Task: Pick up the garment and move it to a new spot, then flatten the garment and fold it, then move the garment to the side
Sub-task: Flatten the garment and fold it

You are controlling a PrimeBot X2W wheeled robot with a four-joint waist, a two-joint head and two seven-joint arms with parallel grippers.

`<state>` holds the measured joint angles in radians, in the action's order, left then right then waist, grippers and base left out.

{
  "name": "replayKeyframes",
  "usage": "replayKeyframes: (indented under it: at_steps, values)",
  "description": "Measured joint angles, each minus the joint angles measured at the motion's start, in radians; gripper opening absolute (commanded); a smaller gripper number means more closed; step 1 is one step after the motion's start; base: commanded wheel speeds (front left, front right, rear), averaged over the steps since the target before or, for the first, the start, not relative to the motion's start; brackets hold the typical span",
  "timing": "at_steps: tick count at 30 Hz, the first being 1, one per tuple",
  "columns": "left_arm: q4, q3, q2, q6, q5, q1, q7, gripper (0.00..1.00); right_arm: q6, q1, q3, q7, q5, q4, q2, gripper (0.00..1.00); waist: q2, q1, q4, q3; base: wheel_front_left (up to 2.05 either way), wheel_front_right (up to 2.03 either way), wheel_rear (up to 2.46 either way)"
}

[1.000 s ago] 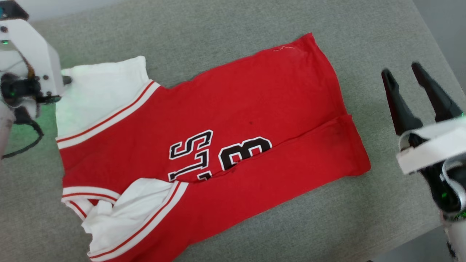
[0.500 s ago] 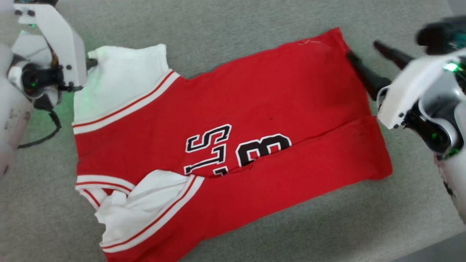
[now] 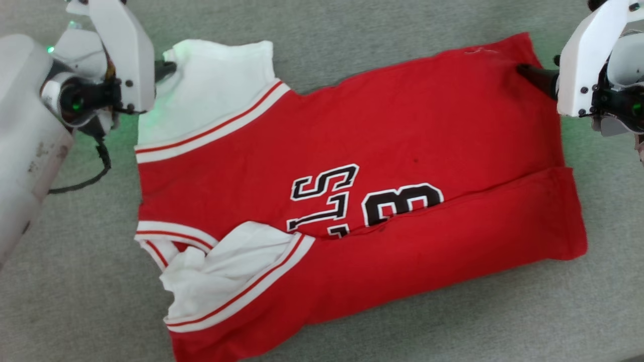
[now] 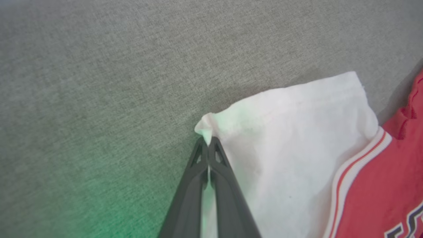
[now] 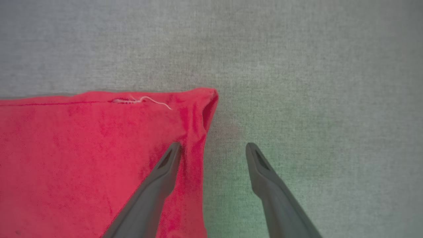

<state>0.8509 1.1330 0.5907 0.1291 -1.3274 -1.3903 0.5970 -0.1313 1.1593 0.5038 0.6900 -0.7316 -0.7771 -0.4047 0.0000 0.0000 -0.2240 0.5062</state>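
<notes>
Just clamped with the left gripper (image 4: 208,145) onto the white sleeve corner, upper left, of the shirt (image 3: 382,151) spread mid-frame; newly astride its upper-right hem corner with the right gripper (image 5: 214,147) agape; likely one pinch from lifting.

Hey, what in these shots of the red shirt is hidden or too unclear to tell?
- Head view: the lettering on the shirt is partly covered by a folded-over red flap.
- Head view: the shirt's near corner is cut off by the bottom edge.
- Right wrist view: whether the open right gripper has a finger touching the cloth or just above it is unclear.
</notes>
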Motion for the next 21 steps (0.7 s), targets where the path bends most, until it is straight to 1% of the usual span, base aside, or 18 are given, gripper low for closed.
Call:
replayKeyframes:
  at_steps: [2, 6, 7, 8, 9, 10, 16, 18, 21]
  values:
    - [-0.018, 0.001, -0.001, 0.0, -0.007, -0.002, -0.012, 0.0, 0.0, 0.014, 0.001, -0.01, -0.002, -0.045, 0.009, 1.0, 0.0, 0.0, 0.012, 0.006, 0.0, 0.0, 0.0]
    - [-0.054, 0.013, 0.001, 0.0, -0.021, -0.002, -0.02, 0.0, 0.0, 0.022, 0.018, -0.047, -0.008, -0.099, 0.031, 1.0, 0.0, 0.0, 0.03, 0.013, 0.0, 0.0, 0.0]
    - [-0.061, 0.016, 0.003, 0.0, -0.026, -0.002, -0.021, 0.0, 0.0, 0.025, 0.024, -0.053, -0.009, -0.105, 0.03, 0.75, 0.0, 0.0, 0.033, 0.014, 0.0, 0.0, 0.0]
    - [-0.067, 0.019, 0.005, 0.0, -0.029, -0.002, -0.025, 0.0, 0.0, 0.03, 0.03, -0.058, -0.012, -0.111, 0.028, 0.38, 0.0, 0.0, 0.036, 0.015, 0.0, 0.0, 0.0]
    - [-0.073, 0.021, 0.006, 0.0, -0.032, -0.001, -0.029, 0.0, 0.0, 0.033, 0.037, -0.066, -0.018, -0.114, 0.027, 0.12, 0.0, 0.0, 0.038, 0.015, 0.0, 0.0, 0.0]
    - [-0.078, 0.022, 0.007, 0.0, -0.037, 0.0, -0.034, 0.0, 0.0, 0.034, 0.042, -0.079, -0.026, -0.115, 0.027, 0.0, 0.0, 0.0, 0.04, 0.014, 0.0, 0.0, 0.0]
    - [-0.122, 0.015, 0.013, 0.0, -0.088, 0.052, -0.101, 0.0, 0.0, 0.015, 0.096, -0.172, -0.046, -0.117, 0.021, 0.0, 0.0, 0.0, 0.044, -0.018, 0.0, 0.0, 0.0]
    - [-0.16, 0.014, 0.023, 0.0, -0.103, 0.081, -0.129, 0.0, 0.0, -0.009, 0.123, -0.201, -0.064, -0.103, 0.013, 0.0, 0.0, 0.0, 0.046, -0.039, 0.0, 0.0, 0.0]
    - [-0.242, 0.011, 0.049, 0.0, -0.125, 0.122, -0.178, 0.0, 0.0, -0.049, 0.158, -0.243, -0.094, -0.063, -0.016, 0.0, 0.0, 0.0, 0.05, -0.08, 0.0, 0.0, 0.0]
